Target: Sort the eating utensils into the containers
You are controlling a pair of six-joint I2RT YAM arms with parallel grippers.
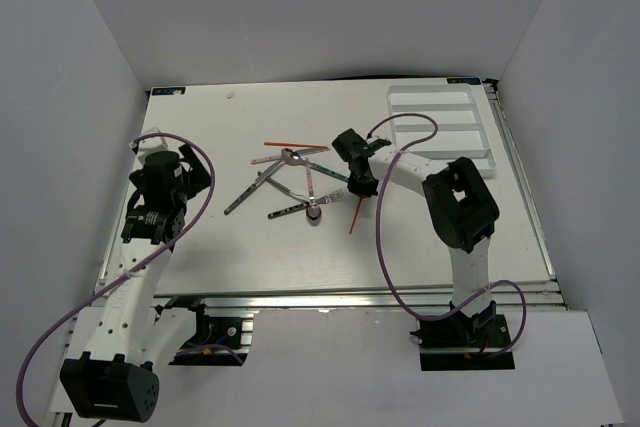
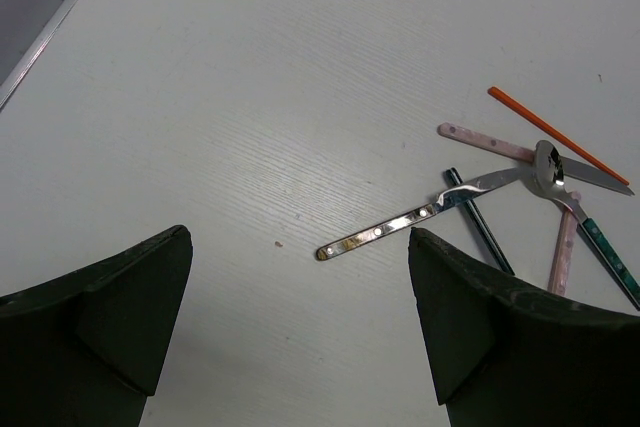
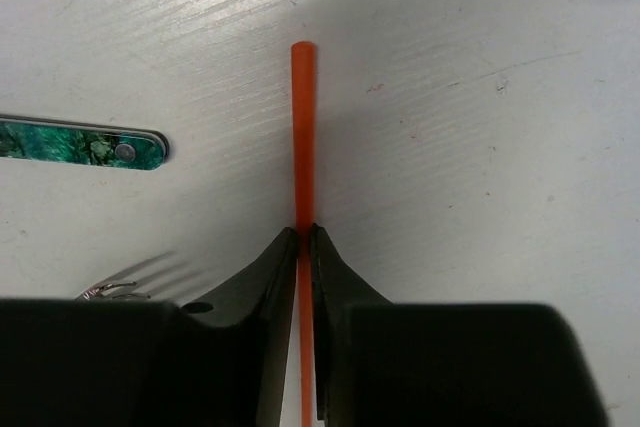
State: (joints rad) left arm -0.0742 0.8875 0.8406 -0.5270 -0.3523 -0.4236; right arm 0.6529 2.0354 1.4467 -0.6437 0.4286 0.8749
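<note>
Orange stick (image 3: 303, 127) is the one in play, near the middle of the table (image 1: 250, 267) and just right of the utensil heap (image 1: 278, 175). The right gripper (image 3: 304, 239) is clamped on it, both fingers pinched tight against its sides, the free end poking out ahead of the tips. Whether it is off the surface, I can't tell. Beside it, on the left of the right wrist view, sits a green-handled piece (image 3: 85, 142), and fork tines (image 3: 110, 292) peek out by the finger. Over in the heap: a second orange stick (image 2: 555, 135), a pink handle (image 2: 480, 141), a spoon bowl (image 2: 548, 167), a dark stick (image 2: 482, 232) and a riveted silver handle (image 2: 385, 232), all crossing one another. The left gripper (image 2: 300, 235) hangs over bare table to the left of the heap, jaws spread wide, gripping nothing. The white tray (image 1: 440, 90) sits at the far right corner, close to the right gripper and well apart from the left one.
</note>
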